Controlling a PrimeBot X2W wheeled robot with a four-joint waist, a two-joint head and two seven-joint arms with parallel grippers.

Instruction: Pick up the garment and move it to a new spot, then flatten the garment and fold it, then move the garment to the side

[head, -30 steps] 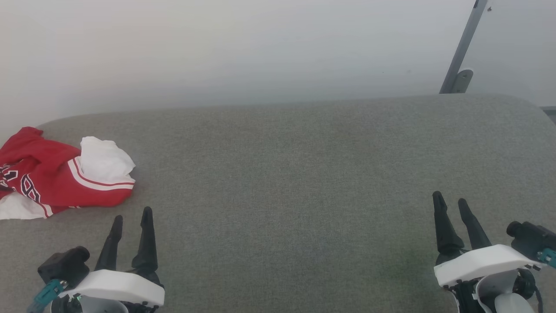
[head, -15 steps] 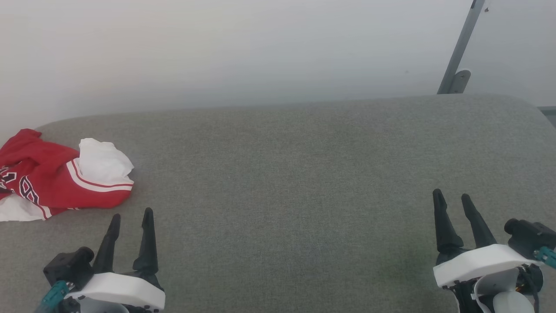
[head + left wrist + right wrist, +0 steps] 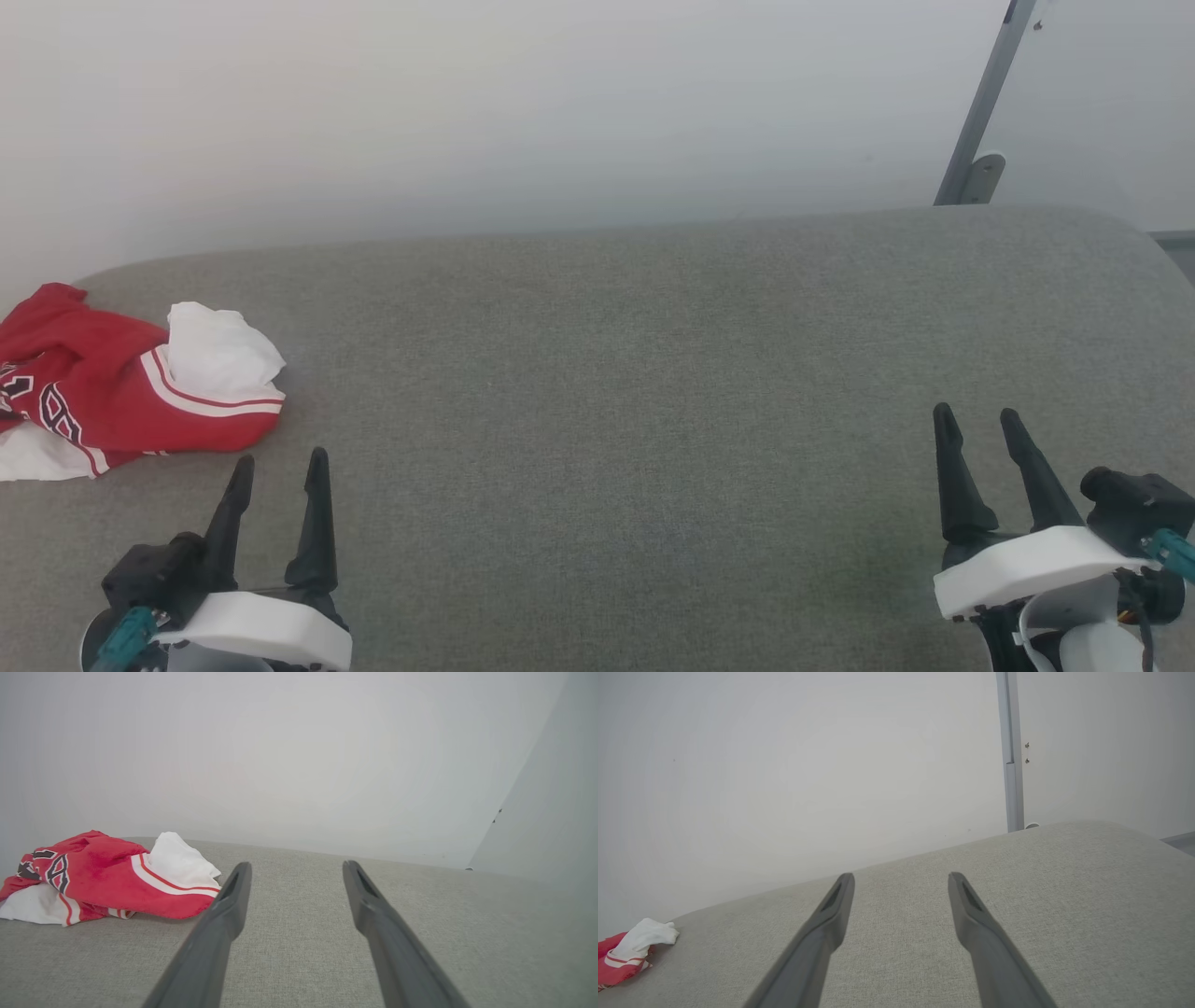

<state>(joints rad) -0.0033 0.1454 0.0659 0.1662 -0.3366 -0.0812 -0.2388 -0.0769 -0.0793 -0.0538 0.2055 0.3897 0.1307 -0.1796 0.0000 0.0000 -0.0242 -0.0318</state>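
The garment (image 3: 121,387) lies crumpled at the far left of the grey padded surface, red with white sleeves, striped trim and dark numerals. It also appears in the left wrist view as the garment (image 3: 112,879) and at the left edge of the right wrist view as the garment (image 3: 630,949). My left gripper (image 3: 278,459) hovers open just in front and to the right of it, nothing between its fingers. My right gripper (image 3: 976,413) stands open far off at the lower right, holding nothing.
The grey fabric-covered surface (image 3: 635,392) spans the whole view, with rounded back corners. A pale wall rises behind it. A slanted grey metal bar (image 3: 980,112) with a bracket stands at the back right.
The head view has drifted slightly, so the garment sits a little lower and further left in the picture. Both grippers stay open, with hardly any shift.
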